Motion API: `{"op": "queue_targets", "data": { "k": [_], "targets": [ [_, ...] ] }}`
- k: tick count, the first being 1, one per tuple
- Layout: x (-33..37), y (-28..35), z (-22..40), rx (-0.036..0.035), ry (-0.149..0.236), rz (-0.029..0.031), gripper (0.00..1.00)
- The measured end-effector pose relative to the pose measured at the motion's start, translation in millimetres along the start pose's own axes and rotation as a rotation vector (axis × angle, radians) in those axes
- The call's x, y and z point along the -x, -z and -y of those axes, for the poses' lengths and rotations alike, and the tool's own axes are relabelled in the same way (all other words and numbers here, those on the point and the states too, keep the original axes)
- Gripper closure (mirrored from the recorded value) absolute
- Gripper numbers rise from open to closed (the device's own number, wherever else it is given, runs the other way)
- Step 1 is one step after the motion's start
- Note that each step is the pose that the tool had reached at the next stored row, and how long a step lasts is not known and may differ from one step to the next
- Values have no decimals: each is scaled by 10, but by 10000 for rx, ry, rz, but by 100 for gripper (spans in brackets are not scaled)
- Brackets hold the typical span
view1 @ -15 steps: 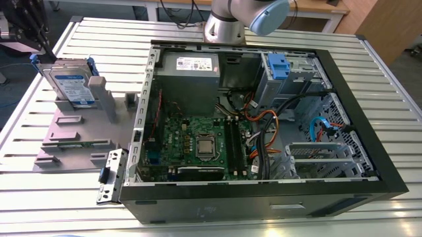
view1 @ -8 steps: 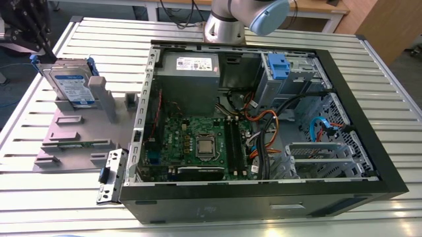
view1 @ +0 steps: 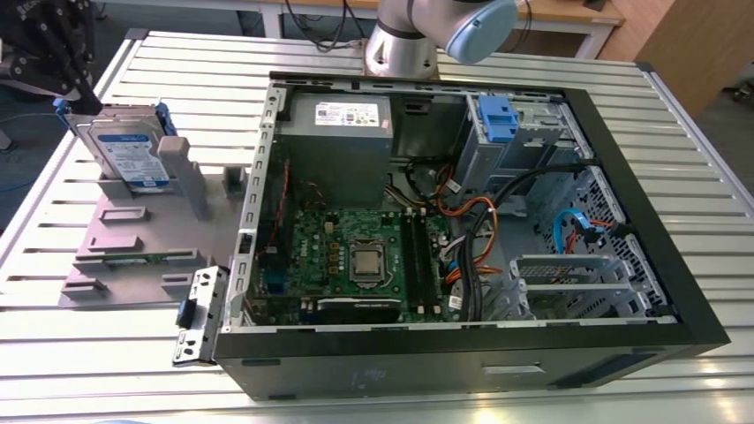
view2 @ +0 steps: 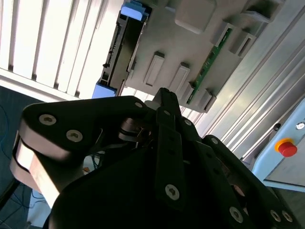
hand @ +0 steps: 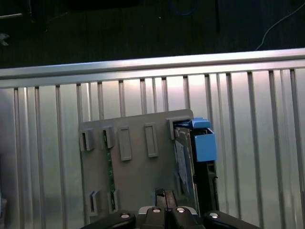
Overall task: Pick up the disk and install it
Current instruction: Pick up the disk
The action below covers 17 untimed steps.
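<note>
Since the fingers (view2: 167, 131) of the black gripper (view2: 164, 95) look pressed together w/ nothing between them, you're at the approach, not the grasp. The disk (view1: 124, 155), a flat silver hard drive w/ a blue-and-white label and blue plastic rails, stands on edge in a slot of the grey plastic fixture plate (view1: 130, 238). That plate lies on the slatted metal table (view1: 677, 132) just beside the open black computer case (view1: 412, 358), on the exterior view's left of it. In both wrist views the gripper hangs above the plate, apart from the disk and outside the case.

To do this step well, imo: part the fingers before you go down. Turn the wrist so they face the drive's two broad faces, and centre on its upper edge btw. the blue rails. Mind the grey upright post (view1: 177, 172) right next to the drive, on its case side; a finger catching it could tip the drive. Go down straight, no sideways drag.

Count: 1 disk, 1 fixture plate, 1 case, 1 gripper. Inside the case: 1 grey power-supply box (view1: 335, 115) and 1 blue latch (view1: 495, 119) at the drive bay.
</note>
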<state>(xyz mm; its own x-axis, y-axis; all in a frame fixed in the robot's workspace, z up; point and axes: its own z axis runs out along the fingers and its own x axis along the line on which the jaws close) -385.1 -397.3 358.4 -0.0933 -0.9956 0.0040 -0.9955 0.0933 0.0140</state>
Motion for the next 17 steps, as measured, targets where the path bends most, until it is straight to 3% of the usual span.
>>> {"op": "queue_targets", "data": {
  "k": [3, 17],
  "targets": [
    [0, -2, 0, 2, -256, 3, 89],
    [0, -3, 0, 1, -260, 5, 89]
  ]
}}
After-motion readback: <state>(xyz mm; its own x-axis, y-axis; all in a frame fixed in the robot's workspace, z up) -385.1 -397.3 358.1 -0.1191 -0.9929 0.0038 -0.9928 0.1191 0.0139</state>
